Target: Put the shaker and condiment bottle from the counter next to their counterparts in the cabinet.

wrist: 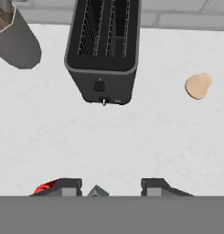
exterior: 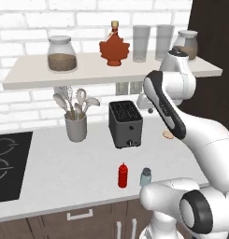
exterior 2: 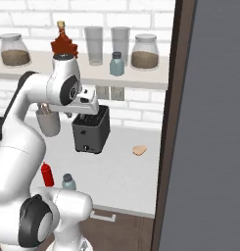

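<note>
a: where are the things sitting right now?

b: the condiment bottle (exterior: 123, 175) and the shaker (exterior: 146, 177) are standing side by side near the front edge of the counter (exterior: 55, 172), the red one on the left in the left base view, both upright and apart from each other. the twin shaker (exterior 2: 116, 64) and the maple-leaf syrup bottle (exterior: 114, 48) are waiting up on the cabinet shelf (exterior: 32, 77).

a: and the gripper?

b: the gripper (wrist: 111, 187) is hanging high above the counter, looking down at the toaster (wrist: 104, 50). its fingertips (wrist: 67, 186) are standing apart with bare counter between them, pinching nothing. at the bottom edge of the hand view a bit of red and a grey cap are just peeking in.

a: so it's reaching, not grasping.

b: that's my read; nothing is moved yet. the hand is needing to pull back toward the counter's front edge and come down, since both things are lying nearer the base than where it's pointing.

a: what's making the pick go well?

b: choosing one and centring on it. they're standing close, so a finger is easily knocking the neighbour over. i'd be straddling the shaker's body below the cap, fingers lined up so neither is sliding into the gap beside the red bottle, then closing gently, as it's light and tippy.

a: anything else nearby?

b: the utensil holder (exterior: 76, 127) and a small tan piece of food (wrist: 198, 86) are sitting well clear.
</note>
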Available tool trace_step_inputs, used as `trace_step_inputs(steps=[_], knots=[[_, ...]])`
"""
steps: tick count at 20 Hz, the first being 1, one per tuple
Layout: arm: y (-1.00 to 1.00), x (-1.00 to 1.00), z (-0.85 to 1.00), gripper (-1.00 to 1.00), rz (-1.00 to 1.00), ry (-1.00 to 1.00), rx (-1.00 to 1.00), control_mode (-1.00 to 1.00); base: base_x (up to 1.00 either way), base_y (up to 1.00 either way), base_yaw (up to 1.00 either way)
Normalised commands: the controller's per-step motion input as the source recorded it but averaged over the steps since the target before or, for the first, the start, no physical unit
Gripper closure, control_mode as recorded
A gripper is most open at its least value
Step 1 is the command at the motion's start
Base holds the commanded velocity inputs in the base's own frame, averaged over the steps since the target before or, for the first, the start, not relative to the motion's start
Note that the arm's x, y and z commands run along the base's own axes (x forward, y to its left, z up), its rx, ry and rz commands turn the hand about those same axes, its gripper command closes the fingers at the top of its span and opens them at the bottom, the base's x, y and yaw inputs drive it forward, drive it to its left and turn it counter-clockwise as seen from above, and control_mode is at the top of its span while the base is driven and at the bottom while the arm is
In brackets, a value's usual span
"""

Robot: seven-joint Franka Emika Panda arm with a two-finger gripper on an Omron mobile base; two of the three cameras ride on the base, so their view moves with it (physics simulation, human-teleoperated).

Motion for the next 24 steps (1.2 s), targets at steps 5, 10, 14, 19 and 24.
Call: trace_step_inputs(steps=[5, 10, 14, 19, 24], knots=[[0.0, -0.23, 0.0, -1.0, 0.0, -0.08, 0.0, -1.0, 0.0, 0.0, 0.0], [0.07, -0.59, 0.0, -1.0, 0.0, -0.13, 0.0, -1.0, 0.0, 0.0, 0.0], [0.15, -0.67, 0.0, -1.0, 0.0, -0.07, 0.0, -1.0, 0.0, 0.0, 0.0], [0.38, -0.62, 0.0, -1.0, 0.0, -0.04, 0.0, -1.0, 0.0, 0.0, 0.0], [0.63, -0.55, 0.0, -1.0, -0.01, -0.07, 0.0, -1.0, 0.0, 0.0, 0.0]])
